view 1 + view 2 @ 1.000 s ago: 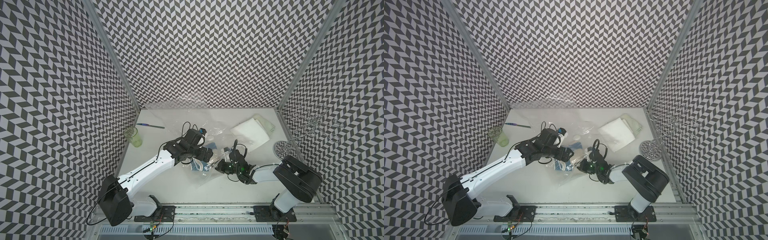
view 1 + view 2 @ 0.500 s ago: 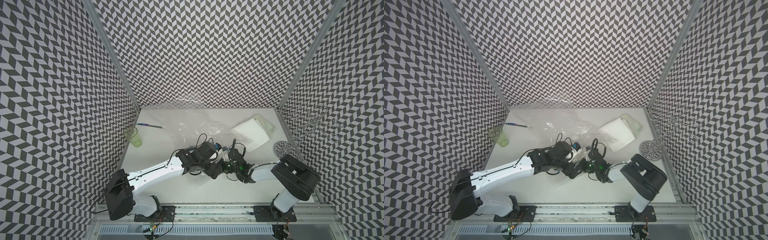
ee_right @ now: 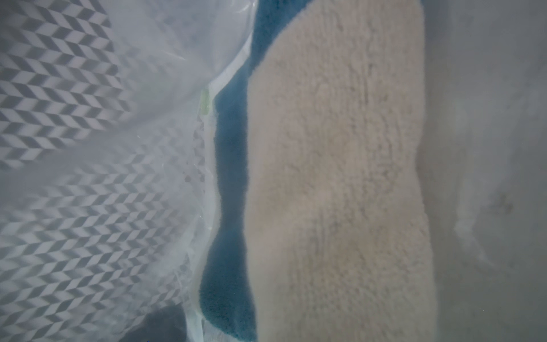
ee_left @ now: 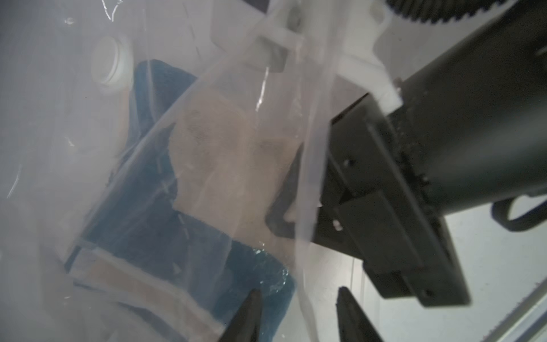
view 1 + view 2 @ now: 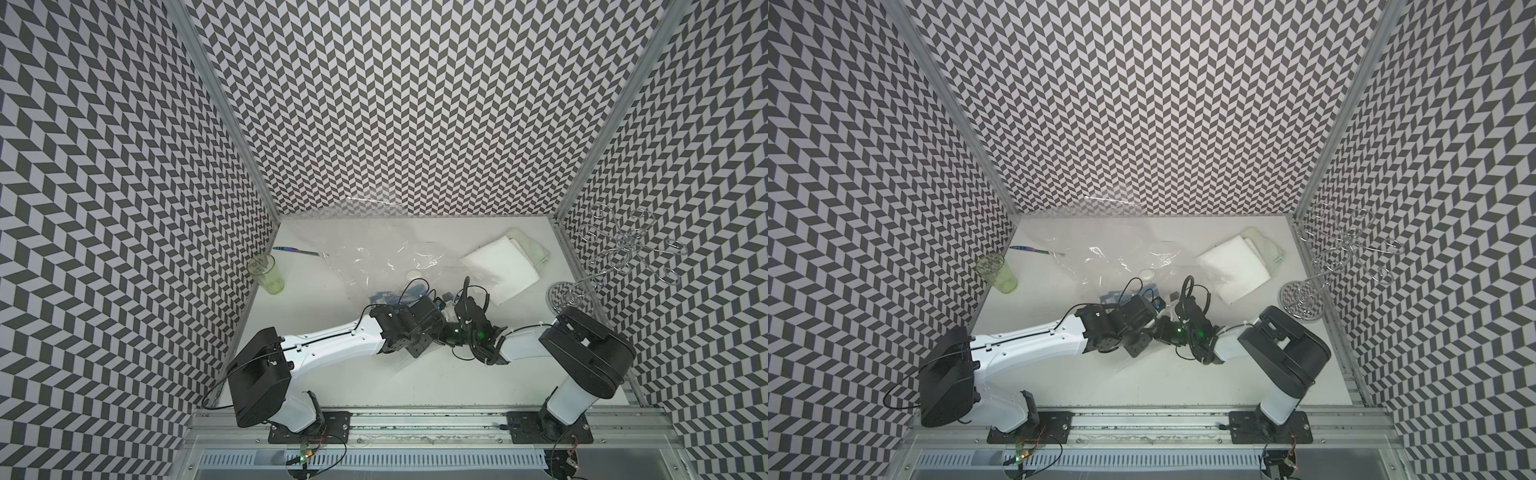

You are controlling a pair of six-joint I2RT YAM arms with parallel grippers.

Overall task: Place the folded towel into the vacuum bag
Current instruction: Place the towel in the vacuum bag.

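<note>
Over the last second my left gripper point(image 4: 300, 309) swung in beside my right gripper point(image 4: 296, 219), narrowing from wide to a small gap astride the bag point(image 5: 374, 257) edge. Right stays clamped there; the towel point(image 3: 334, 177) shows through the film.

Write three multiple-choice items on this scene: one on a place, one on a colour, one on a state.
1. Where does the green cup stand?
A. Against the side wall on the robot's left
B. Against the back wall
C. Against the wall on the robot's right

2. What colours is the towel?
A. Red and black
B. Blue and beige
C. Plain yellow

3. How does the towel lie?
A. Bare, with nothing over it
B. Hanging unfolded in the air
C. Behind the clear plastic of the vacuum bag

Key: 1 A, both top views show it by that wall. 2 B, both wrist views show beige bordered by blue. 3 C, both wrist views see it through the plastic.
</note>
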